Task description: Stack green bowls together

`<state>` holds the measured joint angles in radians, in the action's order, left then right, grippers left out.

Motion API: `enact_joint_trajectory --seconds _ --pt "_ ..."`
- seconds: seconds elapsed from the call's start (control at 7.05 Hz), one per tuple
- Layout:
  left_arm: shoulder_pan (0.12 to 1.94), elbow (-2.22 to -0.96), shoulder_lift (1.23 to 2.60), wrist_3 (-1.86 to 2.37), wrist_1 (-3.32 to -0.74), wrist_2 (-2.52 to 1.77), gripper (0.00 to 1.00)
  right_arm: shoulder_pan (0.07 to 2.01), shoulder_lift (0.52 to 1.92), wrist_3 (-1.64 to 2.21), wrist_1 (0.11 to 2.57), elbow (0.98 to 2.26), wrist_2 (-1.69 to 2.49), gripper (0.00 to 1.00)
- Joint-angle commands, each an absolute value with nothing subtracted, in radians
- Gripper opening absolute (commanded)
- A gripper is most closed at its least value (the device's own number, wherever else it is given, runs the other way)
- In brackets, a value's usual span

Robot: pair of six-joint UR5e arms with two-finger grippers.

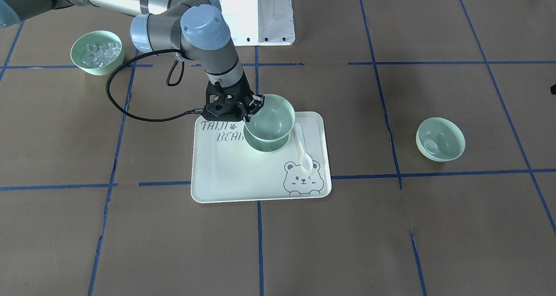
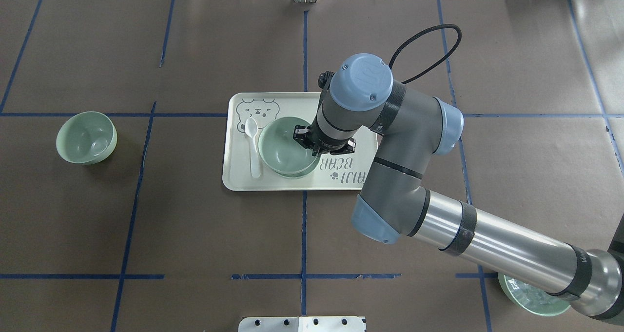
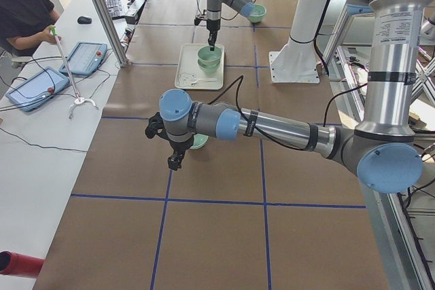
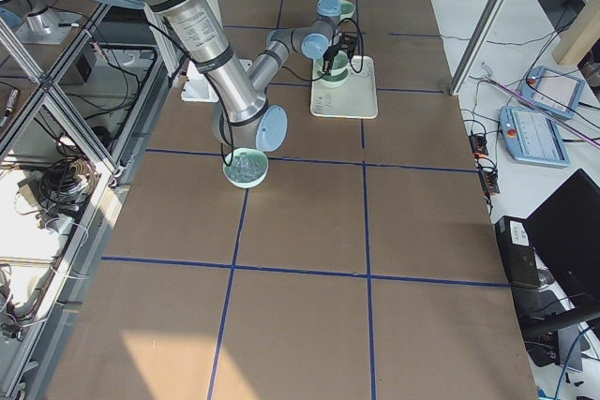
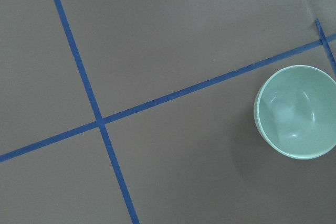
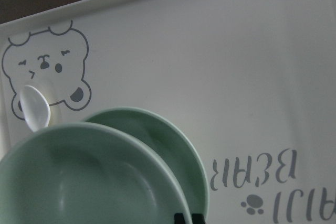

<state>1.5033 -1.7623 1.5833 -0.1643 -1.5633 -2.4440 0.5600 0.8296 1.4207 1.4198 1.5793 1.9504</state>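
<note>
My right gripper is shut on the rim of a pale green bowl and holds it tilted, low over a second green bowl on the cream tray. I cannot tell if the two bowls touch. The right wrist view shows the held bowl offset over the lower one. A third green bowl stands alone on the table, also in the left wrist view. My left gripper shows only in the exterior left view, beside that bowl; I cannot tell its state.
A white spoon lies on the tray beside the bowls. A green bowl with clear ice-like chunks stands near the robot's right side, under the right arm in the overhead view. An operator sits at the far table in the left view.
</note>
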Motion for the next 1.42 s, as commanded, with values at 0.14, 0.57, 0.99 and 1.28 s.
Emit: enact_joint_trajectory --seconds 0.14,0.57,0.99,1.28 --pt "1.503 -1.764 1.583 -0.164 -1.563 -2.444 1.00 0.560 0.827 1.427 1.393 1.560 1.916 0.00" --pt "1.503 -1.764 1.583 -0.164 -1.563 -2.444 1.00 0.557 0.825 1.453 1.328 1.529 1.917 0.00" --pt "1.503 -1.770 1.583 -0.163 -1.563 -2.444 1.00 0.557 0.830 1.451 1.331 1.529 1.922 0.00" --pt "1.503 -1.772 1.585 -0.163 -1.563 -2.444 1.00 0.555 0.830 1.469 1.335 1.528 1.916 0.99"
